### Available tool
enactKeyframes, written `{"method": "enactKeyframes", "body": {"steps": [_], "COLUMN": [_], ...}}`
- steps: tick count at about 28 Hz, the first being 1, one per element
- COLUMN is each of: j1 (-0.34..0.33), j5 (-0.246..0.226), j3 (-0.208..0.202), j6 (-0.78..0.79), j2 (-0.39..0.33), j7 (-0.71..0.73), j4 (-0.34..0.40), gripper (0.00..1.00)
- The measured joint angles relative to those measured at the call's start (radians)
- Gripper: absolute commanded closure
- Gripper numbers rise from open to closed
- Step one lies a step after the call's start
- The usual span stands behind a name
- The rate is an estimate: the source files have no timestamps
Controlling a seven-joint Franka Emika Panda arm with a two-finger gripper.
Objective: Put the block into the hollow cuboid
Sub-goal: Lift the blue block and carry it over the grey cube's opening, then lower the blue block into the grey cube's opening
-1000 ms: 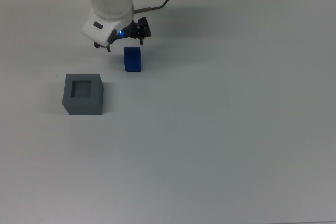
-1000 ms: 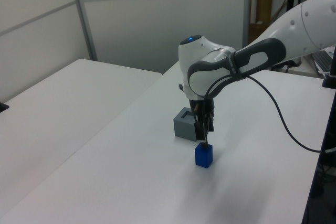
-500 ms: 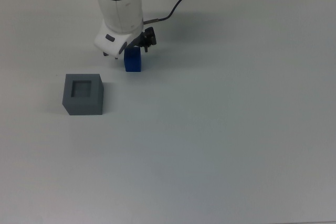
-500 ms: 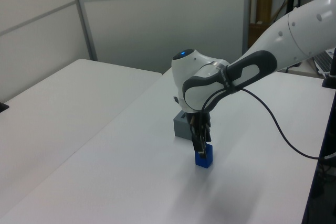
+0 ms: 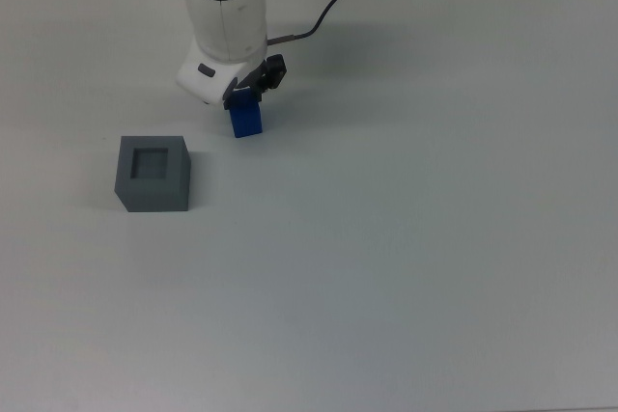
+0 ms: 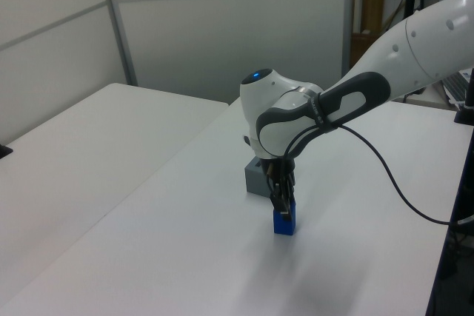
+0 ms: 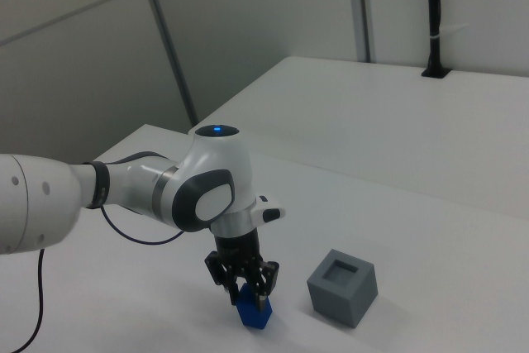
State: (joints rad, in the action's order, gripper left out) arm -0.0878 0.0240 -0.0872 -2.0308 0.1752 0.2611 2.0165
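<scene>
The bright-blue block (image 5: pixel 247 121) stands on the white table, a little turned. My gripper (image 5: pixel 244 100) has come straight down over it, with a finger on each side of the block's upper part and shut on it. The right view shows the black fingers (image 7: pixel 266 274) straddling the block (image 7: pixel 254 312). The left view has the block (image 6: pixel 284 222) right under the gripper (image 6: pixel 282 202). The grey hollow cuboid (image 5: pixel 153 173) sits apart toward the top view's lower left, its square recess facing up and empty. It also shows as the cuboid (image 7: pixel 342 287) and, partly behind the arm, the cuboid (image 6: pixel 257 177).
A black cable (image 5: pixel 323 13) runs from the wrist toward the top view's upper edge. The white table (image 5: pixel 406 238) stretches wide to the top view's right and bottom. A second white table (image 6: pixel 67 153) lies at the left view's left.
The gripper has dropped further over the block and its fingers have come in against it. The block has shifted and turned slightly. The cuboid has not moved.
</scene>
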Motion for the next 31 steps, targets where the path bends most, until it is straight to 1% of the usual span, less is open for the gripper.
{"method": "enactKeyframes", "body": {"steps": [6,12,16,20,26,31], "j1": [0.003,0.018,0.044,0.082,0.133,0.171], "j5": [0.0,0.0,-0.004,-0.024,-0.034,-0.034], "j3": [0.0,-0.003,-0.004,-0.006,-0.006,-0.007], "j6": [0.0,0.002,0.014,0.014,0.014,0.014], "j2": [0.0,-0.001,-0.002,-0.002,0.007,0.043], "j7": [-0.004,-0.012,-0.013,-0.013,-0.002,0.041], "j4": [-0.019,-0.094,-0.16,-0.223,-0.281,-0.314], "gripper": [0.96,0.95,0.95,0.95,0.95,0.95]}}
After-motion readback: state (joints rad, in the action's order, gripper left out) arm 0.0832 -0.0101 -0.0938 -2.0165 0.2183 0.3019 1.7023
